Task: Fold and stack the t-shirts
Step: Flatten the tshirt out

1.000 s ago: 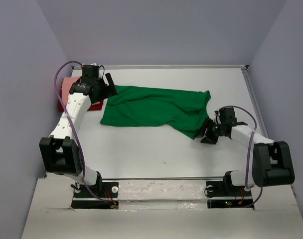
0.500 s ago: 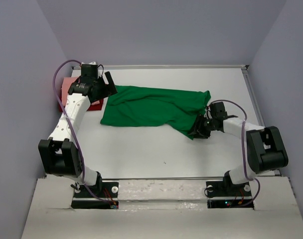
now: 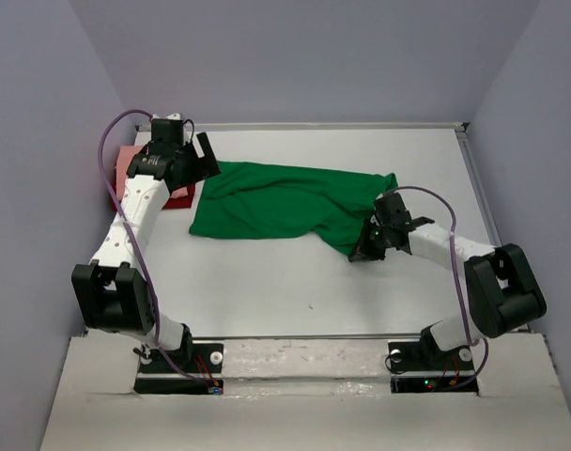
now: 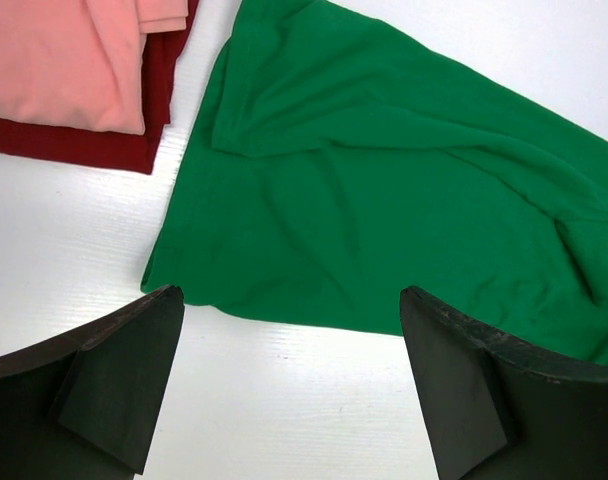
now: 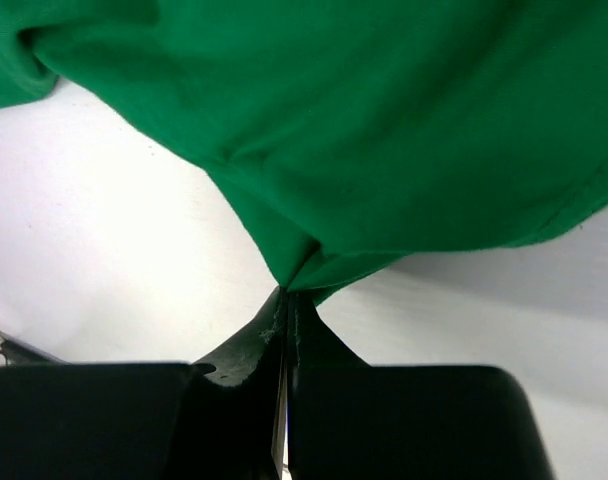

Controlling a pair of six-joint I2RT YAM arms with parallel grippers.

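A bright green t-shirt [image 3: 290,200] lies crumpled across the middle of the white table. My right gripper [image 3: 360,253] is shut on its near right corner, and the pinched cloth [image 5: 304,270] rises from the closed fingertips [image 5: 287,295]. My left gripper [image 3: 208,158] hovers open above the shirt's far left end, its fingers [image 4: 124,370] wide apart over bare table just short of the green hem [image 4: 284,315]. A salmon pink t-shirt [image 4: 64,55] lies folded on a dark red t-shirt [image 4: 94,150] at the far left.
The pink and red stack [image 3: 126,169] sits close to the left wall. A raised rail [image 3: 473,178] runs along the table's right edge. Both arm bases [image 3: 304,366] stand at the near edge.
My right gripper moved left to the shirt's near right corner and closed on it. The left gripper stayed open over the far left end.
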